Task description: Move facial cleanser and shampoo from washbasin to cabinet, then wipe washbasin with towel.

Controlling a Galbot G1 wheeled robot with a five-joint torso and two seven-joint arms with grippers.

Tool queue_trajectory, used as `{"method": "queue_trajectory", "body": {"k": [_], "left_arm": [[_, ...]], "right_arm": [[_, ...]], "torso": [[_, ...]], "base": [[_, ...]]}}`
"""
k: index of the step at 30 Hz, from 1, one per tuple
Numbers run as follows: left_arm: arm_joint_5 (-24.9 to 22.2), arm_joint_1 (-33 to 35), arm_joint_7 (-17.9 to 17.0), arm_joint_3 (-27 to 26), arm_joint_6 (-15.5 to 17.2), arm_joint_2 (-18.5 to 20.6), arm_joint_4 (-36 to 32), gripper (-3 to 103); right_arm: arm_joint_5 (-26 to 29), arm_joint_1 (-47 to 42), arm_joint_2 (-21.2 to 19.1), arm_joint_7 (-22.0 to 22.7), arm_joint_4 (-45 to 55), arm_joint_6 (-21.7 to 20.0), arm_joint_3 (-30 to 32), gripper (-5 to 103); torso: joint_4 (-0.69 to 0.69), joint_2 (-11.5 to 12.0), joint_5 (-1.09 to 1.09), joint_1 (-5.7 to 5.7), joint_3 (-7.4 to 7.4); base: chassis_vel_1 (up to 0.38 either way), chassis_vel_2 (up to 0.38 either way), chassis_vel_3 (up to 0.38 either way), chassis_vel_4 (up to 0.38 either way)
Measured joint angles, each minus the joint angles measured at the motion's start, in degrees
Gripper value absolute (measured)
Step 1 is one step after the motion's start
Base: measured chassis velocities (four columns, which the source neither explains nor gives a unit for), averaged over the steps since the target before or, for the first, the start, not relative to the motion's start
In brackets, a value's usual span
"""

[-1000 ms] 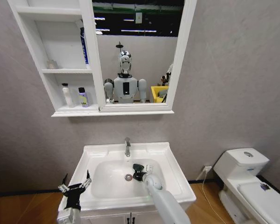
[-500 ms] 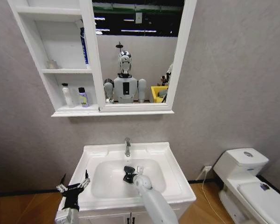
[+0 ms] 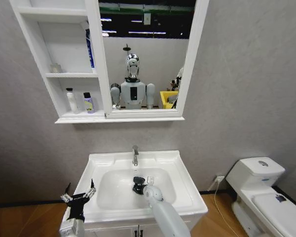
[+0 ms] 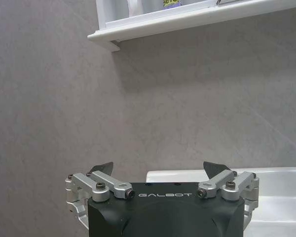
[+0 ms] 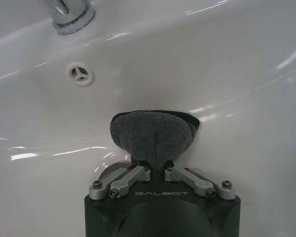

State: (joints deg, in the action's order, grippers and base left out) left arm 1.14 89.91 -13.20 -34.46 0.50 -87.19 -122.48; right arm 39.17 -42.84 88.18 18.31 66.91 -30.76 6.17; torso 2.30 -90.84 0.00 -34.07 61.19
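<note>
- My right gripper (image 3: 138, 184) is down in the washbasin (image 3: 186, 195) bowl, lower centre of the head view, jaws clamped on the towel (image 5: 152, 135).
- Towel is bunched into a dark grey wad, pressed against the white bowl wall just below the overflow hole (image 5: 79, 73) and the tap (image 3: 134, 155) base.
- In the head view the towel (image 3: 137, 185) sits mid-bowl, just in front of the tap.
- My left gripper (image 3: 78, 199) hangs at the lower left of the head view, off the basin's left front corner, jaws apart and holding nothing.
- Left wrist view: its fingertips (image 4: 101, 168) are spread, grey wall behind.
- Cabinet (image 3: 99, 64) is at the upper left; bottom niche holds a white bottle (image 3: 71, 100) and a smaller purple bottle (image 3: 89, 103), side by side.
- Blue tube (image 3: 90, 49) stands in the middle niche by the mirror frame.
</note>
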Motion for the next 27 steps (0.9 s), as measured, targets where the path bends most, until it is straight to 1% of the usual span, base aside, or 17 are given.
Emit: {"method": "queue_trajectory", "body": {"k": [2,3,5,10,11,13,14,15,16,17,18,19,21,27], "left_arm": [[0.11,-0.06,0.03,0.56,0.03,-0.04,0.14,100],[0.11,-0.06,0.03,0.56,0.03,-0.04,0.14,100],[0.24,-0.09,0.04,0.91,0.03,-0.05,0.21,100],[0.39,-0.13,0.07,1.22,0.05,-0.06,0.21,100],[0.41,-0.13,0.07,1.23,0.1,-0.06,0.11,100],[0.41,-0.13,0.09,1.2,0.17,-0.06,-0.06,100],[0.41,-0.13,0.1,1.12,0.32,-0.11,-0.24,100],[0.41,-0.13,0.1,1.12,0.32,-0.11,-0.24,100],[0.41,-0.13,0.11,1.05,0.49,-0.17,-0.41,100],[0.41,-0.13,0.11,0.88,0.79,-0.24,-0.76,100],[0.38,-0.12,0.12,0.81,0.91,-0.27,-1.04,100],[0.38,-0.12,0.12,0.81,0.91,-0.27,-1.04,100],[0.29,0.03,0.12,0.44,1.03,-0.3,-1.65,100],[0.04,0.84,0.13,-0.29,1.04,-0.18,-2.58,100]], "right_arm": [[0.84,-1.3,-1.78,0.87,2.25,-0.53,0.46,7],[0.84,-1.3,-1.78,0.87,2.25,-0.53,0.46,7],[1.31,-2.41,-3.27,1.13,4.11,-1.05,0.83,7],[1.4,-3.24,-4.11,1.13,5.25,-1.34,0.95,7],[1.24,-3.2,-3.68,1.13,5.01,-1.34,1.02,7],[1.15,-2.9,-2.88,1.14,4.41,-1.34,0.96,7],[1.01,-2.5,-1.94,1.14,3.65,-1.33,0.81,7],[1.01,-2.5,-1.94,1.14,3.65,-1.33,0.81,7],[0.82,-2.17,-1.22,1.14,3.02,-1.29,0.64,7],[0.25,-1.64,0.28,1.13,1.81,-1.06,0.41,7],[-0.13,-1.37,1.17,1.13,1.11,-0.82,0.27,7],[-0.13,-1.37,1.17,1.13,1.11,-0.82,0.27,7],[-1.44,-0.89,3.13,0.55,-0.67,-0.33,0.05,7],[-3.95,0.38,4.12,-0.73,-4.09,0.97,0.0,7]], "torso": [[-0.02,0.0,0.01,0.0,-0.01],[-0.02,0.0,0.01,0.0,-0.01],[-0.02,0.0,0.01,0.0,-0.01],[-0.01,-0.01,0.0,0.01,-0.01],[0.03,-0.01,-0.03,0.0,-0.01],[0.03,-0.01,-0.03,0.01,-0.01],[0.03,-0.01,-0.02,0.01,-0.01],[0.03,-0.01,-0.02,0.01,-0.01],[0.0,0.0,-0.02,0.0,0.0],[-0.01,0.0,-0.01,0.0,0.0],[-0.01,0.0,-0.01,0.0,0.0],[-0.01,0.0,-0.01,0.0,0.0],[-0.02,0.0,-0.01,0.0,0.01],[-0.02,-0.02,0.0,0.01,-0.01]], "base": [[0.0,0.0,0.0,0.0],[0.0,0.0,0.0,0.0],[0.0,0.0,0.0,0.0],[0.0,0.0,0.0,0.0],[0.0,0.0,0.0,0.0],[0.0,0.0,0.0,0.0],[0.0,0.0,0.0,0.0],[0.0,0.0,0.0,0.0],[0.0,0.0,0.0,0.0],[0.0,0.0,0.0,0.0],[0.0,0.0,0.0,0.0],[0.0,0.0,0.0,0.0],[0.0,0.0,0.0,0.0],[0.0,0.0,0.0,0.0]]}}
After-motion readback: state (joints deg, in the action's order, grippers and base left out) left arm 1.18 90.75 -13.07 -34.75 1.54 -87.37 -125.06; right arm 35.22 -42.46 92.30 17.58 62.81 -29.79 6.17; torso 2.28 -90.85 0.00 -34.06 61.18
